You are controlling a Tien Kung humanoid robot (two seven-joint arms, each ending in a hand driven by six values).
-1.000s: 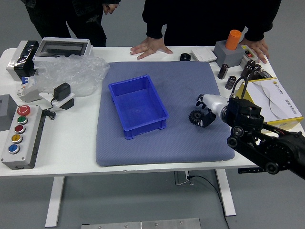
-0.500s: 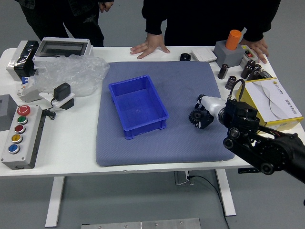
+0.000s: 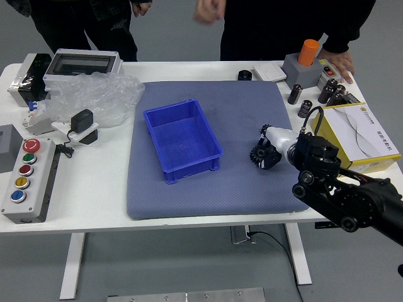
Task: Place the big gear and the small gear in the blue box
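The right hand (image 3: 271,150) reaches in from the right, low over the mat, and covers part of a dark toothed gear (image 3: 257,153). Its grip on the gear cannot be made out. Which gear this is, big or small, I cannot tell, and no second gear shows clearly. To the left, the blue box (image 3: 182,139) stands on the mat with nothing inside. The left arm is out of view.
A grey-blue mat (image 3: 182,204) lies under the box. Beyond the right arm are a yellow-edged box (image 3: 365,135) and black cylinders. Button panel (image 3: 31,182) and plastic wrap (image 3: 94,97) lie left. One person's blurred hand (image 3: 210,9) is raised; another hand (image 3: 340,63) rests far right.
My right hand has shifted slightly left and now covers more of the gear's right side. The person's hand at the far edge has lifted off the table.
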